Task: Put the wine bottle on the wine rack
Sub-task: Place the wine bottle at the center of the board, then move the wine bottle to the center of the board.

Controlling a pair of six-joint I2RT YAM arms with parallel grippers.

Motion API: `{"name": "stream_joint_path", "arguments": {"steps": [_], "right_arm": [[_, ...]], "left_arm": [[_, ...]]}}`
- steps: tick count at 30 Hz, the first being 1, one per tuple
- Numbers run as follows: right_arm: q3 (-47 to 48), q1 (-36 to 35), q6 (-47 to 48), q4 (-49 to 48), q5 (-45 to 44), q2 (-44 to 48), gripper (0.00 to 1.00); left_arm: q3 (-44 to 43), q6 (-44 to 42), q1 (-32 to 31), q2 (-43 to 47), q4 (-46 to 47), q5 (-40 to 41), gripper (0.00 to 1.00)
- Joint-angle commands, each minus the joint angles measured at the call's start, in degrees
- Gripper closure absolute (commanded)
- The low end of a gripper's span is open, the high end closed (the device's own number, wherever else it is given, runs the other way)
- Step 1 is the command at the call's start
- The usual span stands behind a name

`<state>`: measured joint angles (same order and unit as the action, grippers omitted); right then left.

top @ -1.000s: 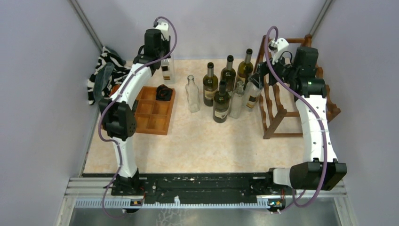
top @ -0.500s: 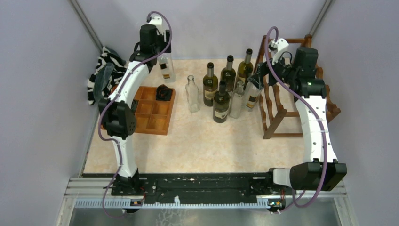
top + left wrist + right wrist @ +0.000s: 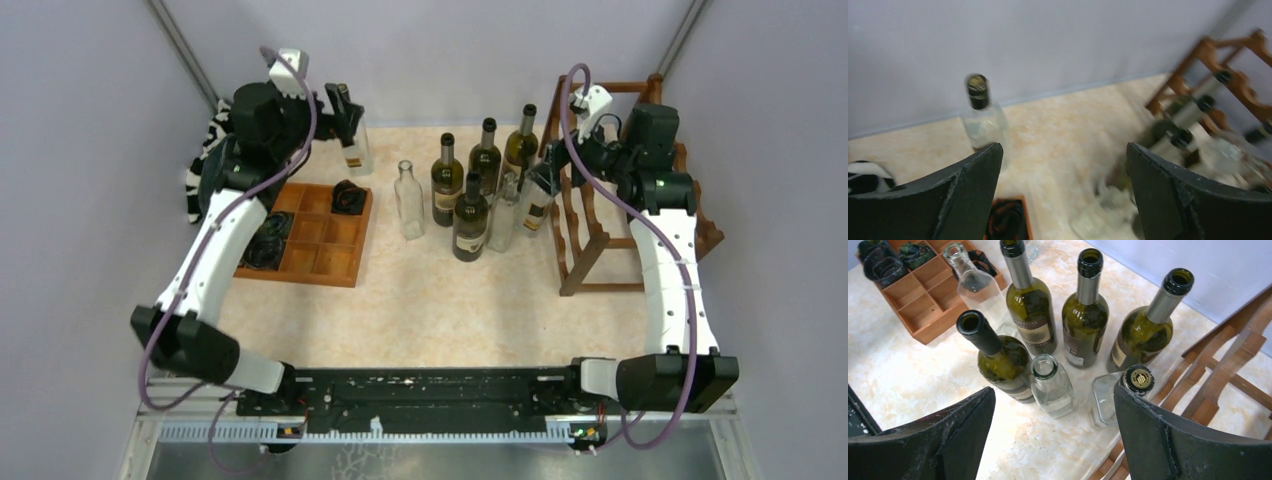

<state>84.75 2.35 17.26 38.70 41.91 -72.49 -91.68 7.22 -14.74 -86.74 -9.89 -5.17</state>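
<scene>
Several dark green wine bottles [image 3: 470,215] [image 3: 1030,305] stand upright in a cluster mid-table, left of the dark wooden wine rack [image 3: 600,220] [image 3: 1228,355]. My right gripper [image 3: 548,170] [image 3: 1054,390] hovers open above the cluster's right edge. A clear open bottle [image 3: 1050,385] and a clear capped bottle [image 3: 1138,380] stand below it, with nothing between the fingers. My left gripper [image 3: 340,105] [image 3: 1063,150] is open at the back left, just beside a clear black-capped bottle [image 3: 355,150] [image 3: 980,120] and not touching it. The rack [image 3: 1233,65] looks blurred in the left wrist view.
An orange-brown compartment tray [image 3: 330,255] [image 3: 923,295] with dark coiled items lies at the left. A striped cloth [image 3: 215,140] sits in the back-left corner. Another clear bottle [image 3: 408,200] stands left of the green ones. Walls close the table in on three sides.
My left gripper has opened and pulled back to the left off the clear capped bottle, which stays standing; the left arm's elbow swung down and out. The right gripper barely moved.
</scene>
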Motion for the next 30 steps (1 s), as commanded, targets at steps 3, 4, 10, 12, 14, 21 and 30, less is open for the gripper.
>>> {"name": "stream_joint_path", "arguments": {"steps": [3, 4, 10, 12, 14, 21, 30], "right_arm": [[3.5, -0.4, 5.9, 3.7, 8.1, 0.0, 0.13], [3.9, -0.9, 7.1, 4.8, 9.2, -0.4, 0.13], [7.5, -12.1, 14.4, 10.1, 4.2, -3.7, 0.13], [8.7, -14.9, 14.4, 9.9, 2.1, -4.7, 0.13], [9.8, -16.0, 13.0, 8.9, 1.8, -5.6, 0.13], [8.8, -16.5, 9.1, 4.1, 1.3, -6.1, 0.13], [8.6, -16.5, 8.9, 3.5, 1.2, -6.3, 0.13]], "left_arm": [[18.1, 6.3, 0.2, 10.5, 9.2, -28.0, 0.02], [20.5, 6.0, 0.1, 11.2, 11.8, -31.4, 0.03], [25.3, 3.9, -1.6, 7.6, 17.3, -32.8, 0.06], [25.7, 2.2, -3.2, 5.9, 18.9, -30.1, 0.07], [25.8, 0.5, -5.0, 4.1, 20.4, -26.8, 0.09], [22.4, -3.6, -8.9, -2.4, 20.3, -17.0, 0.17], [18.9, -12.7, -13.4, -6.3, 18.9, -6.1, 0.75]]}}
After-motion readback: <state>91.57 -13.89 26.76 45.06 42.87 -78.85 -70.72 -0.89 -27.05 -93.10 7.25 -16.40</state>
